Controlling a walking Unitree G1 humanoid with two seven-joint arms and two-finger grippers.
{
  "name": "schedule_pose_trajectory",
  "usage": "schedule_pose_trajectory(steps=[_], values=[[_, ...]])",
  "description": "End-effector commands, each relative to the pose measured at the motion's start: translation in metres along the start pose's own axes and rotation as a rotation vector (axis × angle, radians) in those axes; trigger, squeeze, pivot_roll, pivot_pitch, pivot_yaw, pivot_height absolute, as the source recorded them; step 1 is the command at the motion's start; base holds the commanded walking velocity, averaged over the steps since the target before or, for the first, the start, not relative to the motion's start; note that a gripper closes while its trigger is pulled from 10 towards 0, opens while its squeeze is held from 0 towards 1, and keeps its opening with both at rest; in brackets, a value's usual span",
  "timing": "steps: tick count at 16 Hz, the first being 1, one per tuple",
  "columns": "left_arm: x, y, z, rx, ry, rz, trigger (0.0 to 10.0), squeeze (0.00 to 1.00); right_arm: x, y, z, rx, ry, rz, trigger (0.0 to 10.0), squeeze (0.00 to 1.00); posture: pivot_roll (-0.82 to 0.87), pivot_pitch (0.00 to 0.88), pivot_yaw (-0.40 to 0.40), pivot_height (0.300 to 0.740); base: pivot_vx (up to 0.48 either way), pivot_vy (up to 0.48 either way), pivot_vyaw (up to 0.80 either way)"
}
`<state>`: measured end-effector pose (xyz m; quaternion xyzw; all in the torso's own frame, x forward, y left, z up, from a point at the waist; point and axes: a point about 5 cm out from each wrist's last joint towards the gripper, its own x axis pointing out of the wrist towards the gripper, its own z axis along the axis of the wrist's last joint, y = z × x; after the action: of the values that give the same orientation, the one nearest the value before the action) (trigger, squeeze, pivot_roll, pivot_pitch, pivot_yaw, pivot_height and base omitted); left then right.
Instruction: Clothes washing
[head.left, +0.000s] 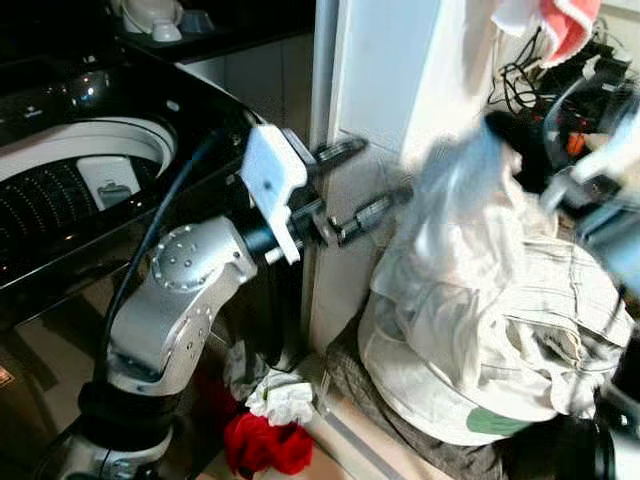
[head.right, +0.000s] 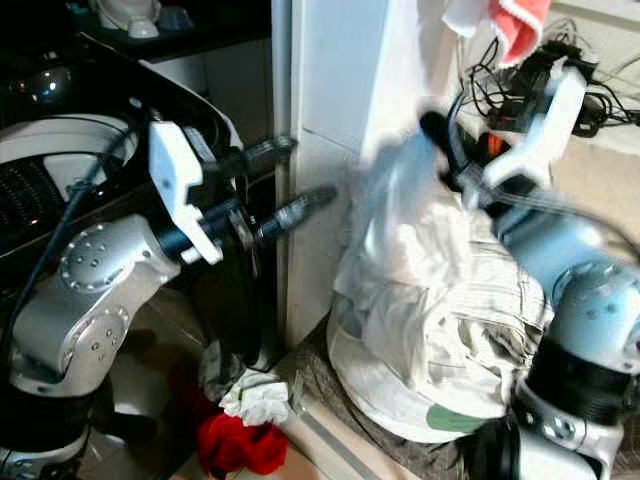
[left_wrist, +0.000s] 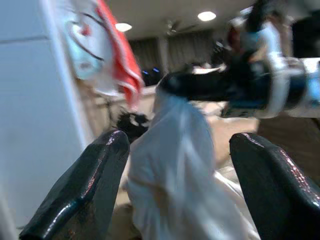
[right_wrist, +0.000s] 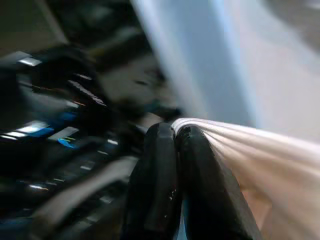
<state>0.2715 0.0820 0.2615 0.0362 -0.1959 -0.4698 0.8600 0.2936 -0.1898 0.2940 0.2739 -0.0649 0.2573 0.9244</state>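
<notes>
Pale white thin cloth (head.right: 420, 215) is being gripped by right gripper (right_wrist: 175, 137), clenched, above laundry pile (head.left: 500, 330); left gripper (head.left: 355, 185) is being held released nr it.

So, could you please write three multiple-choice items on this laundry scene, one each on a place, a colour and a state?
1. Where does the red cloth lie?
A. in the washing machine
B. on the floor
C. on the laundry pile

2. What colour is the garment being lifted?
A. white
B. black
C. green

3. How does the left gripper stand?
A. shut on a sock
B. shut on the garment
C. open, holding nothing

Key: 1 B, it lies low beside the washing machine; 2 A, the right gripper pinches pale fabric; 3 C, its fingers stand apart.
</notes>
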Motion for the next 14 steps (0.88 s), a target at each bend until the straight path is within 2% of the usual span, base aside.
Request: schedule_pose_trajectory(steps=[1, 2, 3, 6, 9, 10, 12, 13, 14], values=[[0.005, 0.008, 0.007, 0.008, -0.04, 0.049, 10.0, 0.0, 0.004, 0.014, 0.012, 0.036, -0.044, 0.077, 0.0, 0.0, -0.06, 0.0, -0.067, 0.74, 0.0, 0.0, 0.0], [0.008, 0.012, 0.012, 0.001, -0.068, 0.081, 10.0, 0.8, 0.009, 0.025, 0.017, 0.063, -0.059, 0.138, 0.0, 0.0, -0.06, 0.0, -0.067, 0.74, 0.0, 0.0, 0.0], [0.013, 0.01, 0.019, -0.021, -0.113, 0.054, 10.0, 1.0, 0.015, 0.036, 0.02, 0.095, -0.065, 0.198, 0.0, 0.0, -0.06, 0.0, -0.076, 0.74, 0.0, 0.0, 0.0], [0.024, 0.005, 0.026, -0.043, -0.17, 0.024, 10.0, 1.0, 0.023, 0.049, 0.019, 0.174, -0.068, 0.278, 0.0, 0.0, -0.05, 0.0, -0.089, 0.74, 0.0, 0.0, 0.0], [0.034, 0.003, 0.019, 0.016, -0.134, 0.051, 10.0, 1.0, 0.026, 0.058, 0.016, 0.23, -0.05, 0.329, 0.0, 0.0, -0.04, 0.0, -0.094, 0.74, 0.0, 0.0, 0.0], [0.038, 0.004, 0.015, 0.047, -0.099, 0.069, 10.0, 0.0, 0.026, 0.064, 0.015, 0.25, -0.04, 0.355, 0.0, 0.0, -0.04, 0.0, -0.092, 0.74, 0.0, 0.0, 0.0], [0.042, 0.01, 0.004, 0.132, -0.016, 0.109, 10.0, 0.0, 0.026, 0.069, 0.016, 0.268, -0.04, 0.385, 0.0, 0.0, -0.05, 0.0, -0.088, 0.74, 0.0, 0.0, 0.0], [0.042, 0.014, 0.003, 0.133, -0.009, 0.14, 4.6, 0.0, 0.026, 0.07, 0.017, 0.268, -0.041, 0.387, 0.0, 0.0, -0.05, 0.0, -0.088, 0.74, 0.0, 0.0, 0.0], [0.04, 0.02, 0.003, 0.13, -0.004, 0.178, 0.0, 0.0, 0.025, 0.072, 0.017, 0.267, -0.043, 0.388, 0.0, 0.0, -0.05, 0.0, -0.081, 0.74, 0.0, 0.0, 0.0]])
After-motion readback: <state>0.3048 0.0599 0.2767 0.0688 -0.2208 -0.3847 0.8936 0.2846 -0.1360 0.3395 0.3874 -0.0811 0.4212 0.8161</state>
